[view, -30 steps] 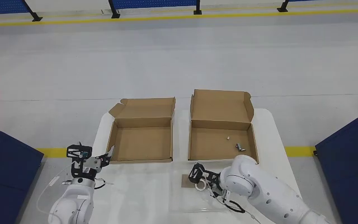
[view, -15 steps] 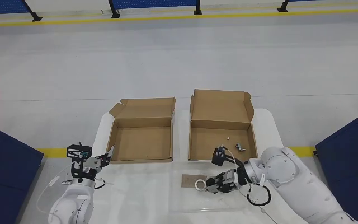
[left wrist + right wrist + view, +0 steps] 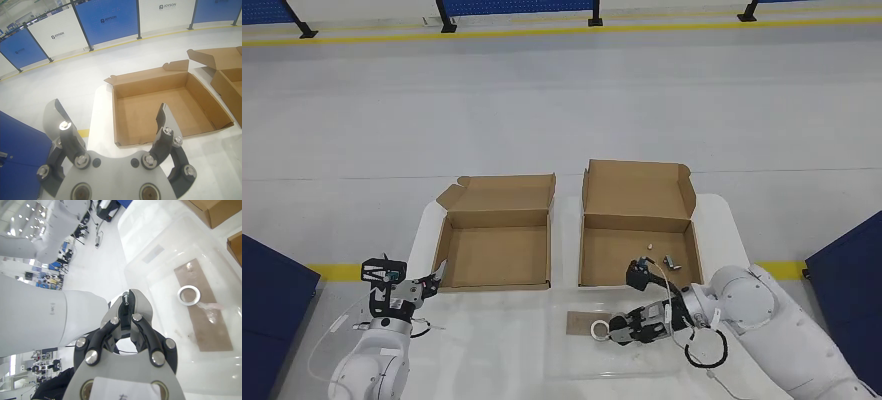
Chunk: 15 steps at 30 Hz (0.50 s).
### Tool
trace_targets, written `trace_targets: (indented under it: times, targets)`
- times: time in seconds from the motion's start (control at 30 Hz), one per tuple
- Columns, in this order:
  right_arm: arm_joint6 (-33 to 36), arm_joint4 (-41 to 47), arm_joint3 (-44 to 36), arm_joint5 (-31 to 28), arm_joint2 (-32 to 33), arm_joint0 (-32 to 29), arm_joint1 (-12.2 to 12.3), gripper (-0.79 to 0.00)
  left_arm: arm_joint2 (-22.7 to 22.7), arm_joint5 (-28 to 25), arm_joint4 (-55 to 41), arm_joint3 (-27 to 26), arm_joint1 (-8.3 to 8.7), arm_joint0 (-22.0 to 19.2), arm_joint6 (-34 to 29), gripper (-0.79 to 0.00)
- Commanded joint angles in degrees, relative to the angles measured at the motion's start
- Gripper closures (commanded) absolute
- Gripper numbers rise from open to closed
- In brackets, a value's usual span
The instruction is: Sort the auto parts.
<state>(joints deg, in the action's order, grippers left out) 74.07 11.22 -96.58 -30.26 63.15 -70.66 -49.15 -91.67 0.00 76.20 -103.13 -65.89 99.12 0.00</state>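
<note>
**a:** ok where's the sort at rn? what's the right arm doing

**b:** right claw (image 3: pixel 127 294) is pinched shut on a small metal screw (image 3: pixel 125 298). it's hanging just over the clear tray (image 3: pixel 136 275), near the end w/ the brown strip (image 3: pixel 208 317). so imo it's mid pick-and-carry: part grabbed, not dropped off yet.

**a:** anything else in the tray?

**b:** yep, a white ring (image 3: pixel 179 296) lying flat on the strip. it's near the claw but apart from it afaict.

**a:** and the boxes?

**b:** two open cardboard ones just past the tray's far side. the right box (image 3: pixel 617 258) has two small bits (image 3: pixel 672 263) in it. the left box (image 3: pixel 497 258) sits next to it. left claw (image 3: pixel 109 106) has its fingers wide apart. it's parked out beyond the left box's outer corner, well away from the tray.

**a:** next move?

**b:** my guess: lift clear of the tray wall, then carry the screw to whichever box takes small hardware. prob the right one, since the bits there look like small hardware too, tho they're too tiny to tell for sure. it needs to be over the box floor and low before letting go, bc a screw like that will roll or bounce. the ring goes after that, maybe to the other box.
</note>
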Motion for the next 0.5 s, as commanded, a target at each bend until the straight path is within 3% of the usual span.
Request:
trace_targets:
  times: [0.0,0.27,0.47]
  targets:
    - [1.1,8.2,0.7,1.2,0.0,0.3,0.5,0.0,0.0,0.0,0.0,0.0,0.0,0.0,0.0,-0.785]
    - [5.2,28.4,3.2,5.2,2.6,0.4,3.1,0.0,0.0,0.0,0.0,0.0,0.0,0.0,0.0,-0.785]
    - [10.3,43.4,2.4,10.3,6.3,-0.3,3.2,0.0,0.0,0.0,0.0,0.0,0.0,0.0,0.0,-0.785]
